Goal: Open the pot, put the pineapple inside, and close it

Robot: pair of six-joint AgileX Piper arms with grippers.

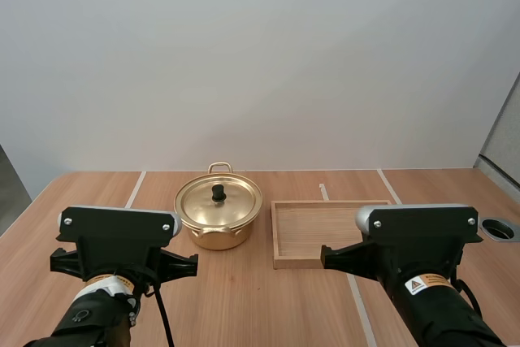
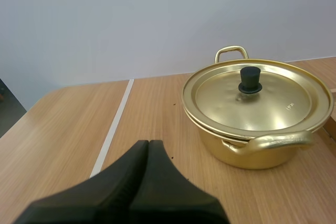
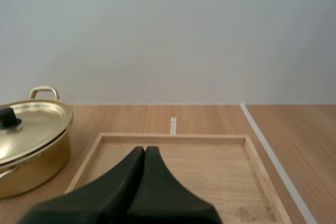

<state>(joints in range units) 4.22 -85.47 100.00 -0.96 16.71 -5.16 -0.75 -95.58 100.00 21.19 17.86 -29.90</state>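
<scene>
**Pot lidded, both grippers closed on nothing**

Pot (image 1: pixel 219 219) is the gold-coloured one sitting upright on the wooden table (image 1: pixel 244 306), so I'll place everything else off it. Its lid (image 1: pixel 231 205) is on and sits flat across the rim. The black knob (image 1: pixel 218 193) stands dead centre. Whatever's inside is hidden, so I can't tell you what the pot holds. One loop handle (image 1: pixel 220 167) sticks out the far side, and the left wrist view catches the near handle (image 2: pixel 273 142) too.

Just right of the pot, close but not touching, lies the wooden tray (image 1: pixel 296 263), a shallow rectangle with a low rim. What shows of its floor is plain wood grain. In the high view the right arm (image 1: pixel 414 237) covers the tray's near corner on the side away from the pot.

Left gripper (image 2: pixel 149 143): fingers pressed together into one dark wedge, holding nothing. It hangs over bare table on the near side of the pot and a bit to its left, well apart from it.

Right gripper (image 3: pixel 145 149): same deal, closed up with nothing pinched. It's right of the pot at the tray's near edge, with the tips pointing over the tray floor.

A white stripe (image 2: pixel 113 129) runs along the table left of the pot. Another stripe (image 3: pixel 273 156) runs beyond the tray, on the side away from the pot.
</scene>
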